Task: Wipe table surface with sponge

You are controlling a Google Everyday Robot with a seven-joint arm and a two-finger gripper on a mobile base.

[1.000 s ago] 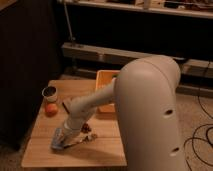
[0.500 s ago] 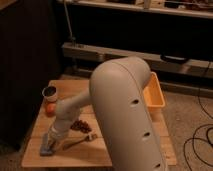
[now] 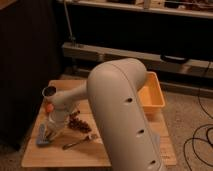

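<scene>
The gripper [image 3: 47, 134] is low down at the front left of the worktop [image 3: 65, 155], right on top of the sponge [image 3: 42, 137]. The sponge is a small flat blue block that lies on the wood near the left edge. The gripper stands on it at a slant, and the sponge has moved along with it, but I cannot tell how its fingers are set.

Some things could go wrong from here. A fork [image 3: 80, 141] lies just beside the sponge, to its right. If the sponge slides that way, it may push the fork along or knock it off the front edge. A dark brown clump [image 3: 77, 123] sits close behind the fork, and a wipe could drag it and smear it over the wood. The sponge is also near the left edge, so a push to the left might send it off the worktop. A round can [image 3: 49, 92] and a small orange thing [image 3: 48, 106] sit just behind the gripper, and the arm could bump them. The orange tub [image 3: 152, 95] is far off at the right, so it looks safe.

The arm [image 3: 125, 115] is big and pale. It fills the middle of the view. It bends down and reaches left, with its thin end pointing down at the sponge.
</scene>
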